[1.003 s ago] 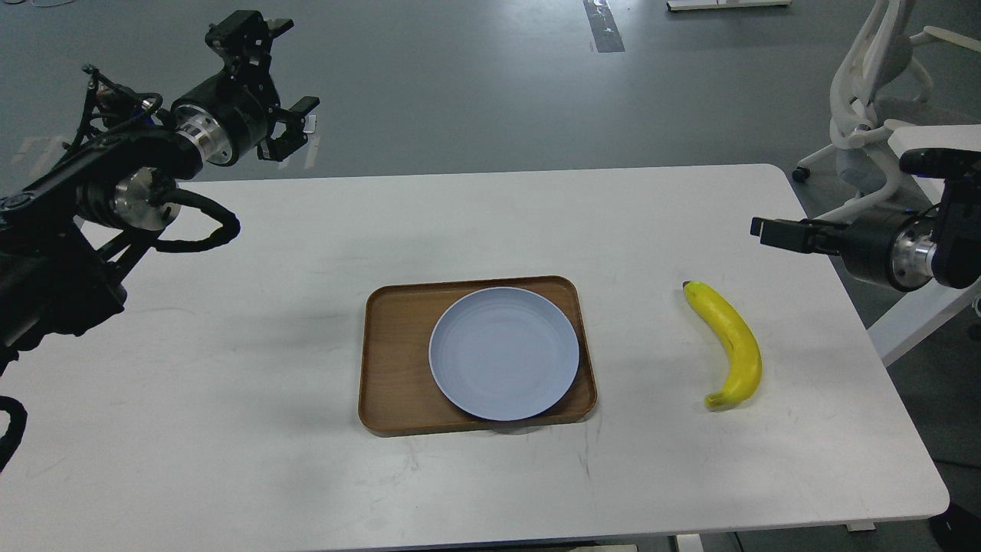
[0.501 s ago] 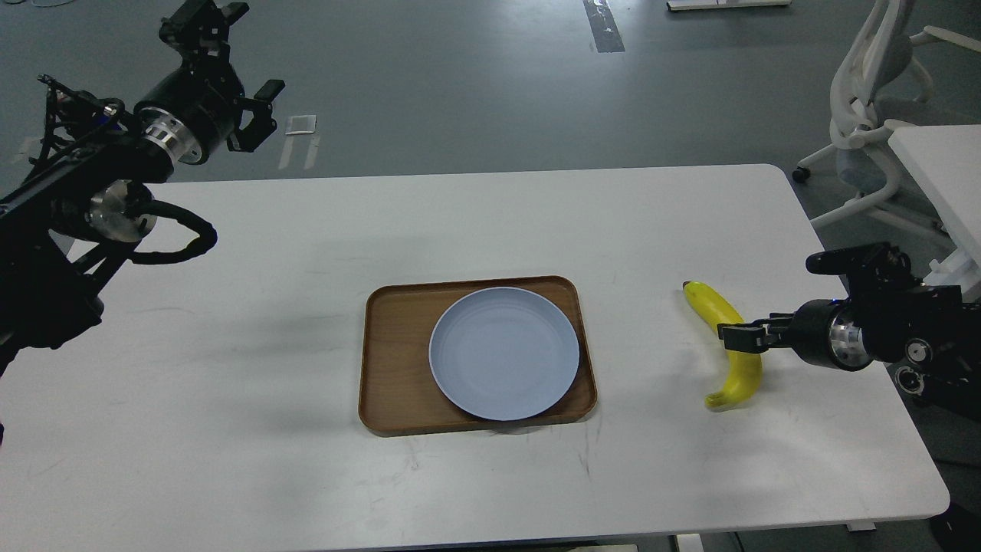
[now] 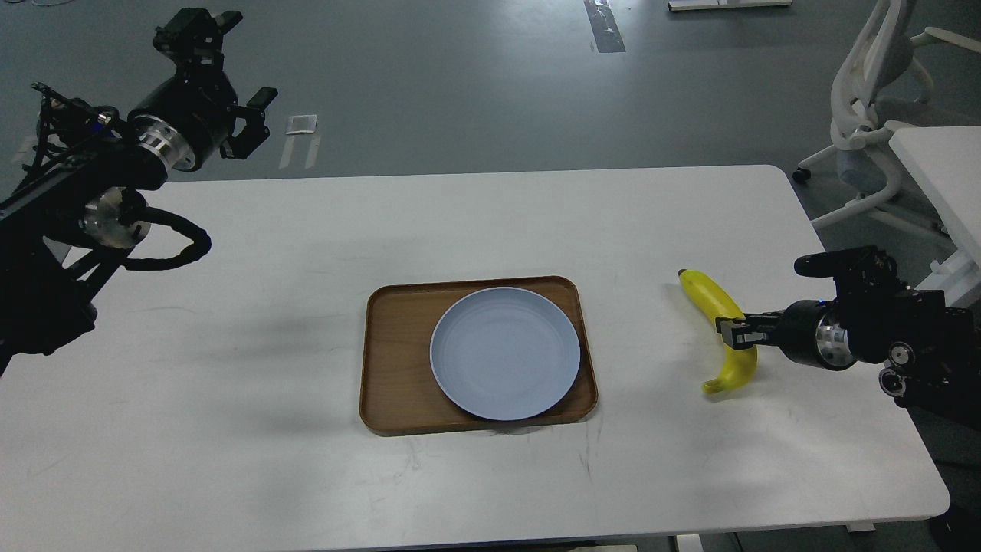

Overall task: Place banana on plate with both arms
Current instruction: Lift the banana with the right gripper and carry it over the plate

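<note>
The yellow banana (image 3: 706, 297) is at the right of the white table, its dark stem tip pointing away from me. My right gripper (image 3: 733, 331) comes in from the right and is shut across the banana's middle; the banana looks slightly raised. The round pale blue-grey plate (image 3: 504, 353) lies empty on the brown wooden tray (image 3: 395, 360) at the table's centre, well left of the banana. My left gripper (image 3: 247, 57) is open and empty, held high beyond the table's far left corner.
The white table (image 3: 306, 253) carries only the tray, plate and banana. A white office chair (image 3: 870, 92) and another white table's edge (image 3: 939, 161) stand off to the right, behind my right arm.
My right arm dropped from above the table's right edge onto the banana and closed on it; the banana shifted slightly up and left. My left arm shifted slightly to the left.
</note>
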Controlling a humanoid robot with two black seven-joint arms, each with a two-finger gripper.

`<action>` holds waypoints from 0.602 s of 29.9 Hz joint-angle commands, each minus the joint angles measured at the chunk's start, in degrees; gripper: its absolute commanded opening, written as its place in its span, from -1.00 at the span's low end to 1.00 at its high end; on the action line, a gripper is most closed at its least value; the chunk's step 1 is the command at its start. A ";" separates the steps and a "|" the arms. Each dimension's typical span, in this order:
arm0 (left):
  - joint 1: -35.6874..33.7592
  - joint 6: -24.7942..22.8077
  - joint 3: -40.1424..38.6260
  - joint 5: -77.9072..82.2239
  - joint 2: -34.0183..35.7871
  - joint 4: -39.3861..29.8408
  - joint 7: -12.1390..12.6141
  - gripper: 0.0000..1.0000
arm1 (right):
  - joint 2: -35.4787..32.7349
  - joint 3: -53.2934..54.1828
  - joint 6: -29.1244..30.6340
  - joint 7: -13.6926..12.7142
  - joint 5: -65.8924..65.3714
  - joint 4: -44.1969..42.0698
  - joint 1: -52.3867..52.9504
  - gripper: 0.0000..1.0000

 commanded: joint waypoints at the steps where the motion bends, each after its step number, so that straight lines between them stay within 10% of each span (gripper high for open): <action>1: 0.00 -0.09 0.02 -0.01 0.28 0.01 0.00 0.95 | 0.39 0.27 -0.18 0.63 1.34 0.69 4.45 -0.89; 18: -0.09 -0.18 0.11 -0.01 1.95 0.01 0.00 0.95 | 27.37 -7.19 9.13 4.59 3.10 0.79 24.17 -0.89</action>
